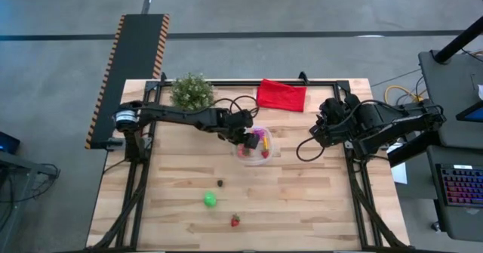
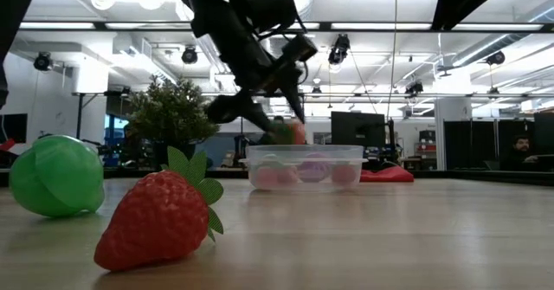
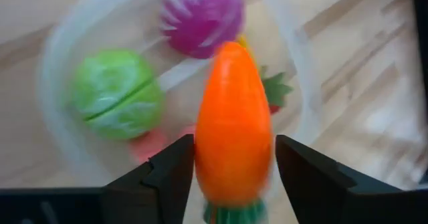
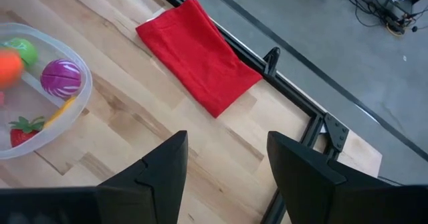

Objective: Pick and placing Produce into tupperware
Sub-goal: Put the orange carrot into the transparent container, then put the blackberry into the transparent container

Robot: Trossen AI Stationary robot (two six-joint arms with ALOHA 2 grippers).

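My left gripper (image 1: 245, 140) hangs over the tupperware (image 1: 256, 149), shut on an orange toy carrot (image 3: 233, 124). Inside the clear round tupperware (image 3: 50, 83) lie a green cabbage piece (image 3: 117, 93), a purple piece (image 3: 200, 17), a strawberry (image 3: 274, 90) and a yellow piece. On the table nearer the front edge rest a green piece (image 1: 210, 199), a strawberry (image 1: 235, 220) and a small dark piece (image 1: 219, 183). My right gripper (image 1: 321, 128) waits open by the table's right side, touching nothing. My left gripper pinches the carrot between its two fingers (image 3: 170, 177), on the thick part near its green leafy end (image 3: 234, 214). The fingers come from above, pointing down across the carrot. The carrot is lifted clear, its pointed end (image 3: 231, 50) aimed sideways over the tupperware.
A bushy green plant (image 1: 191, 91) stands at the far edge, left of the tupperware. A red folded cloth (image 1: 281, 95) lies at the far edge, right of it. Bare wood stretches across the table's near half around the loose pieces.
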